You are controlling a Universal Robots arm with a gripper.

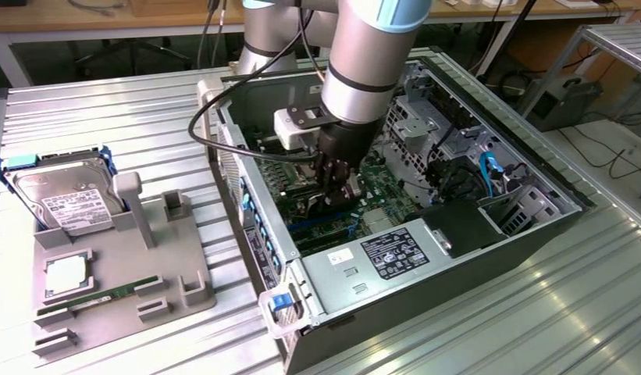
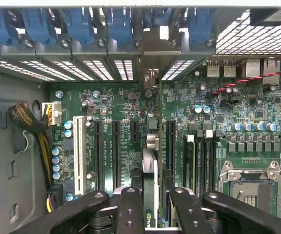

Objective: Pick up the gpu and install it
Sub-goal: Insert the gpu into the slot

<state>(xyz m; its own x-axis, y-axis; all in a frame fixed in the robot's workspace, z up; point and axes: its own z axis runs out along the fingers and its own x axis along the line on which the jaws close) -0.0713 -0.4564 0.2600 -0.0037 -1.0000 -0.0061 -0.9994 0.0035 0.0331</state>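
My gripper (image 1: 337, 186) is down inside the open computer case (image 1: 528, 234), over the green motherboard (image 2: 111, 112). It is shut on the gpu (image 2: 150, 170), which I see edge-on in the wrist view as a thin card between the two black fingers (image 2: 130, 209). The card stands upright along a long black slot of the motherboard, between neighbouring expansion slots (image 2: 116, 146). Its silvery bracket end (image 2: 152, 46) reaches the case's rear wall among the blue slot latches. In the exterior view the gpu (image 1: 329, 205) is a dark shape under the fingers, mostly hidden by the arm.
A grey fixture (image 1: 185, 234) at the exterior view's left holds a silver hard drive with blue rails (image 1: 65, 199), a processor (image 1: 68, 273) and a green memory stick (image 1: 96, 298). Inside the case are the power supply (image 1: 393, 254), the open processor socket (image 2: 250, 180) and a braided cable bundle (image 2: 26, 117).
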